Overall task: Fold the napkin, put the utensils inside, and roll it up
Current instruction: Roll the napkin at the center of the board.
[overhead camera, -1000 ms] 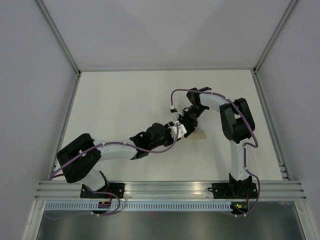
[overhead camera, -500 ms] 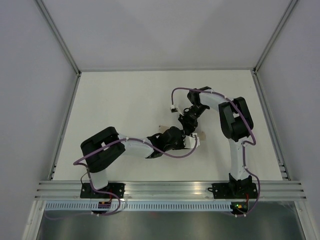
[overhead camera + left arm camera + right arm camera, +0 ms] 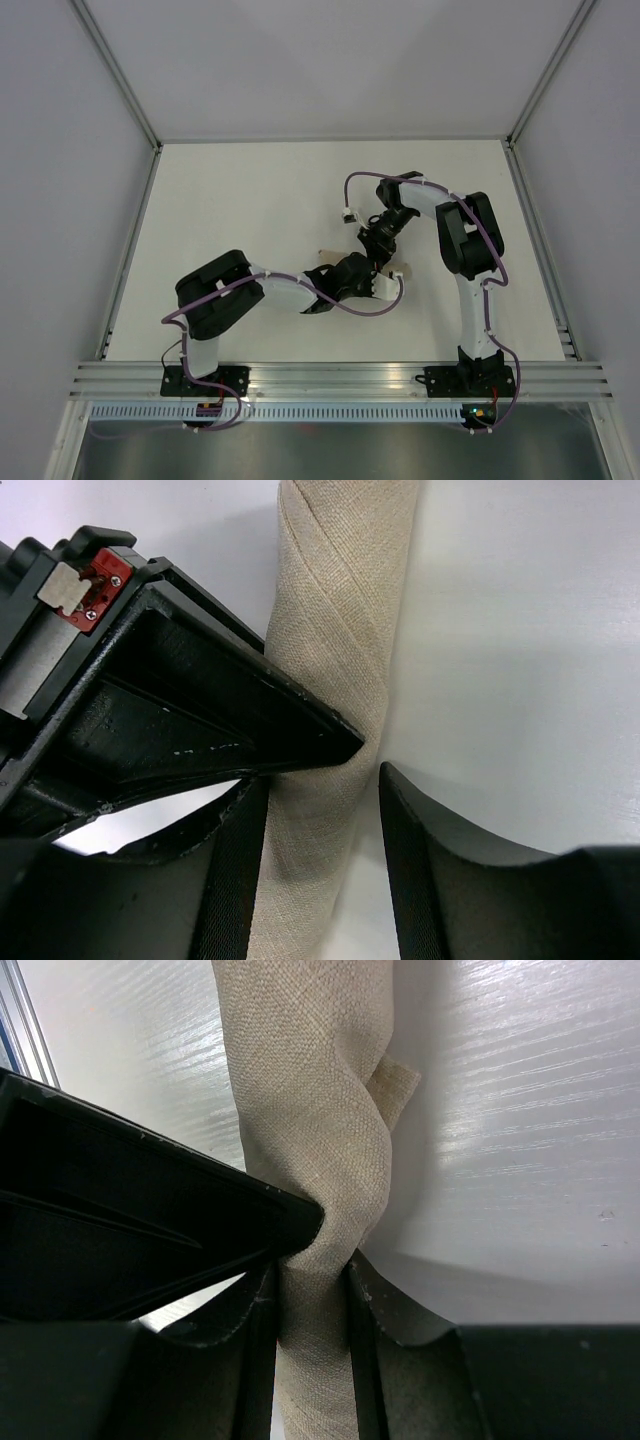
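Nearest us ran a slotted white cable duct (image 3: 340, 410) and, just beyond it, a ribbed aluminium rail (image 3: 340, 372) along the table's near edge, with the left arm base (image 3: 205, 385) and right arm base (image 3: 478, 382) bolted to it. From there both arms, draped in purple cables (image 3: 345, 310), reached inward over the matte white table (image 3: 250, 200) and met a little right of its centre. There the napkin (image 3: 340, 600) lay rolled into a tight beige tube flat on the surface, mostly hidden from above by the two wrists. The left gripper (image 3: 318, 810) straddled the roll with its jaws released: one finger sat against the cloth, and a sliver of white table showed between the roll and the other. Just beyond it, the right gripper (image 3: 308, 1265) was clenched on the napkin, and the fabric narrowed and creased where the two black fingers (image 3: 362, 1360) squeezed it. Past the grippers the tabletop stretched bare and evenly lit to the far edge. Pale grey side walls (image 3: 60, 200) and a back wall (image 3: 330, 60) enclosed the space, and slanting metal frame posts (image 3: 115, 70) marked the corners.
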You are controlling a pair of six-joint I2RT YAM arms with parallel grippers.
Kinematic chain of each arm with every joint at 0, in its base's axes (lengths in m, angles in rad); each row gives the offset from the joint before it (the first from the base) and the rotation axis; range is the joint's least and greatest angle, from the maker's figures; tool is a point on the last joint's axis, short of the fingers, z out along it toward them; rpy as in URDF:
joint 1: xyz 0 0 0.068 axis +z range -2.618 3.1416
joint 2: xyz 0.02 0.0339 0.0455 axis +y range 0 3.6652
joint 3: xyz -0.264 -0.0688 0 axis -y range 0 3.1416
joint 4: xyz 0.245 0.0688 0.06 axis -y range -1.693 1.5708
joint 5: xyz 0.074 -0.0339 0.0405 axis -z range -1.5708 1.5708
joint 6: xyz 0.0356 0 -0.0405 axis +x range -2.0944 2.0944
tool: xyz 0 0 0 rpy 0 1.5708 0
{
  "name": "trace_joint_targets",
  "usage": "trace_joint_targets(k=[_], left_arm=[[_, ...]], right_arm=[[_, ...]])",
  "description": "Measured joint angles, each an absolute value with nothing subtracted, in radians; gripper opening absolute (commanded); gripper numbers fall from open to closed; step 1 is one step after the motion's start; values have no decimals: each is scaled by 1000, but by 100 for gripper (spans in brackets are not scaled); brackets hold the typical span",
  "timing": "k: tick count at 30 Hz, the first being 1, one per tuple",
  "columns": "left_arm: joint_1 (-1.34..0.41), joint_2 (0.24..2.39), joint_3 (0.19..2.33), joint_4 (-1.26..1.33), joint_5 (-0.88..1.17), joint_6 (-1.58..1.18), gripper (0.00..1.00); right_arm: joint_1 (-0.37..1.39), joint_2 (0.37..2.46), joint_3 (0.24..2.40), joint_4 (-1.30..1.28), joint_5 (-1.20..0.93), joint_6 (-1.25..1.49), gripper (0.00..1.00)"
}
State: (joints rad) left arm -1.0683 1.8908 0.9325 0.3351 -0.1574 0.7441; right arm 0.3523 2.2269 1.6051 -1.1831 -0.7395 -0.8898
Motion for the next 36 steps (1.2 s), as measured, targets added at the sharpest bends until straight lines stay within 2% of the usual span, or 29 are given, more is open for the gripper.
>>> trace_joint_targets(k=[3,8,15,18,22,28,36], left_arm=[[-1066,1896,943,320,-160,761,51],[-1060,1907,966,285,-163,781,43],[-1058,1919,1003,226,-160,788,31],[-1053,1923,1014,210,-153,788,30],[-1045,1931,1030,198,-142,788,30],[-1032,1939,1060,162,-119,782,30],[-1013,1954,1107,111,-91,737,31]], right_arm=[[350,2230,1608,-1187,-741,-895,13],[348,2236,1613,-1194,-744,-898,17],[339,2233,1615,-1205,-749,-898,58],[327,2222,1615,-1226,-748,-892,67],[310,2208,1617,-1230,-739,-868,72],[270,2176,1616,-1135,-687,-784,72],[131,2057,1561,-941,-627,-645,69]])
